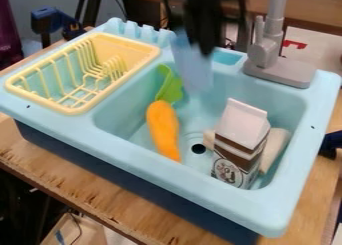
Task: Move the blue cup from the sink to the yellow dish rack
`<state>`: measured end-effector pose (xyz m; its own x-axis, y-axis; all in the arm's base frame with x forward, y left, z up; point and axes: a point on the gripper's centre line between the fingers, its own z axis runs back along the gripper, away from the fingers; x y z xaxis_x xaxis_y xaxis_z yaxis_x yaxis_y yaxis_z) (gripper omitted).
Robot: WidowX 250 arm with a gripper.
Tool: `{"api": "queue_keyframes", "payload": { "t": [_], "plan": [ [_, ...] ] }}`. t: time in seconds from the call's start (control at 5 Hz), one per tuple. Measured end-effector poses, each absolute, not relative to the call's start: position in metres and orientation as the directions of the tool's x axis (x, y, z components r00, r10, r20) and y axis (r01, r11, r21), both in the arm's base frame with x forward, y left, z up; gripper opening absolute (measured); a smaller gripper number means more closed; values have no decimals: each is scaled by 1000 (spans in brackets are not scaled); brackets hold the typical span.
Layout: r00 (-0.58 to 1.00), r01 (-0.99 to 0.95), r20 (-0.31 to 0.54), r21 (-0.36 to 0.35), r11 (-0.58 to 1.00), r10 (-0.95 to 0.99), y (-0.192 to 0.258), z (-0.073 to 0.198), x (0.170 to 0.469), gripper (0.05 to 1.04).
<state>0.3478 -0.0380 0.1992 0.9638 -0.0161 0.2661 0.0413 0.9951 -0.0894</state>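
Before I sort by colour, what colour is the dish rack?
Dish rack: pale yellow, clearest in the camera view.

Gripper [202,46] over back edge of basin [267,96]: blurred, cut off up top. Pale blue thing [192,66] below: blurred, unidentifiable. Carton [239,144] partly hides beige thing [275,145].

I counted one sink [153,164], with one drain hole [198,148] and one gray faucet [270,51]. There was one yellow dish rack [118,82], and I saw one orange carrot shape [163,129], one green piece [171,88], one brown-and-white carton [240,144] and one blurred pale-blue thing [194,66]. Tan parts [275,146] showed on both sides of the carton; whether they made one thing or two, I could not tell. I counted one wooden tabletop [100,186] under it all.
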Motion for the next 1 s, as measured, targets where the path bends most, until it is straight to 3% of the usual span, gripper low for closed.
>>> {"api": "queue_keyframes", "payload": {
  "t": [0.2,0.4,0.6,1.0],
  "plan": [
    [933,10,359,-74,997,18,-28,238,327,81],
    [939,-44,342,-7,999,44,-14,257,301,81],
    [963,-140,243,77,987,118,3,252,279,81],
    [959,-259,167,168,951,231,57,236,268,81]
  ]
}}
